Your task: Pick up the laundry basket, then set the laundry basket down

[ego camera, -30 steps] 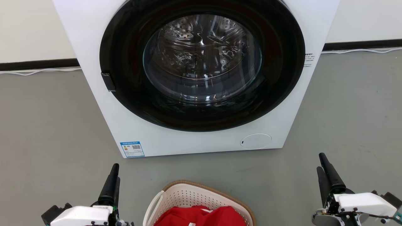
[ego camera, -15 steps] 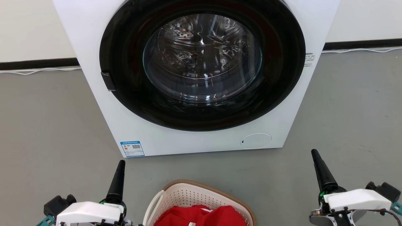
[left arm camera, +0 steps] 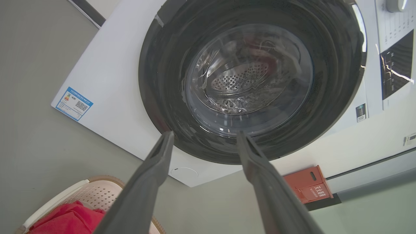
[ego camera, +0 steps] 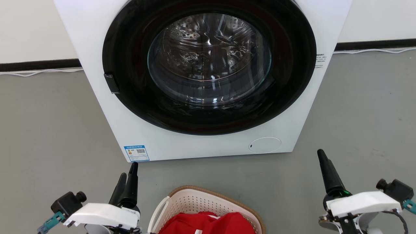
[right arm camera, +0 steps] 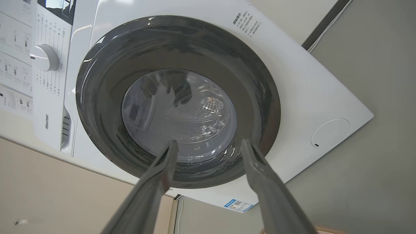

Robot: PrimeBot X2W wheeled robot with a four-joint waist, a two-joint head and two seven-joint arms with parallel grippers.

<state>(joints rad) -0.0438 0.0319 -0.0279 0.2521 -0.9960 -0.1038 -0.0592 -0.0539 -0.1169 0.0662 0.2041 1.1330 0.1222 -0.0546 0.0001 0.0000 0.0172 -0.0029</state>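
Observation:
The laundry basket (ego camera: 201, 202), cream with a perforated wall and brown rim, sits on the grey floor at the bottom middle of the head view, with red clothes (ego camera: 208, 224) piled in it. My left gripper (ego camera: 128, 170) hovers just left of the basket's white handle, fingers pointing at the washer. In the left wrist view, my left gripper (left arm camera: 204, 134) is open and empty, with the basket (left arm camera: 94, 191) at the lower left. My right gripper (ego camera: 321, 153) is well to the basket's right. Its own view shows my right gripper (right arm camera: 209, 142) open and holding nothing.
A white front-loading washing machine (ego camera: 97, 71) with its round dark door (ego camera: 208, 65) shut stands right behind the basket. Along the wall there is a black baseboard and a white cable (ego camera: 35, 73). A red-orange box (left arm camera: 308, 185) sits on the floor beside the washer.
Both grippers have moved forward toward the washer and their wrists have rolled. The left one has shifted right, closer to the basket's handle. The basket has stayed put.

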